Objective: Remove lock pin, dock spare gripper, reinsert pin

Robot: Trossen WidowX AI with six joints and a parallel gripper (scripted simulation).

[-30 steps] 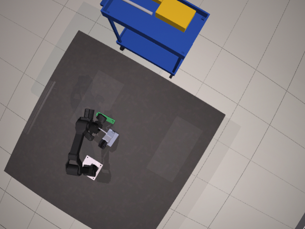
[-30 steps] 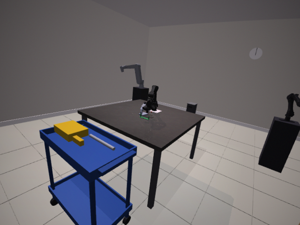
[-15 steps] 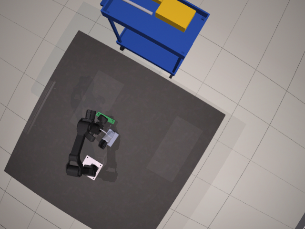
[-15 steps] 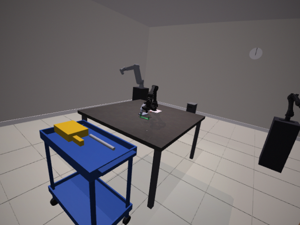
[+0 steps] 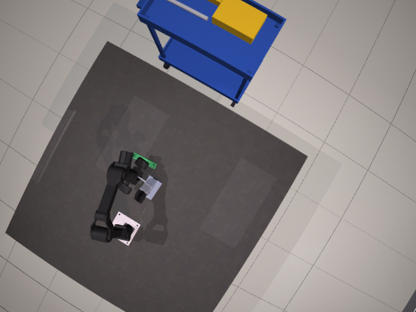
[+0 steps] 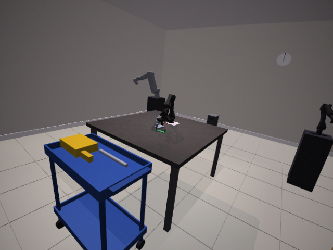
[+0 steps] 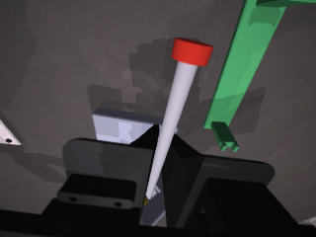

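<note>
The lock pin (image 5: 142,180) (image 7: 175,104) has a white shaft and a red head. My gripper (image 7: 159,128) is shut on its shaft, with the head sticking out on one side and the other end pointing toward the pale lavender mount (image 5: 155,190) (image 6: 159,126) (image 7: 118,128). In the wrist view my fingers cover much of the mount. Whether the pin's far end touches or enters the socket cannot be told. The spare gripper (image 5: 140,195), a black piece, sits against the mount's lower left side in the top view; how deep its spigot sits is hidden.
A green cradle (image 5: 151,164) (image 6: 161,130) (image 7: 242,69) with raised ends lies beside the mount, close to my gripper. My arm (image 5: 108,197) stands on a pale base plate (image 5: 119,218) (image 7: 7,138). A blue cart (image 5: 211,43) (image 6: 88,172) stands beyond the table edge.
</note>
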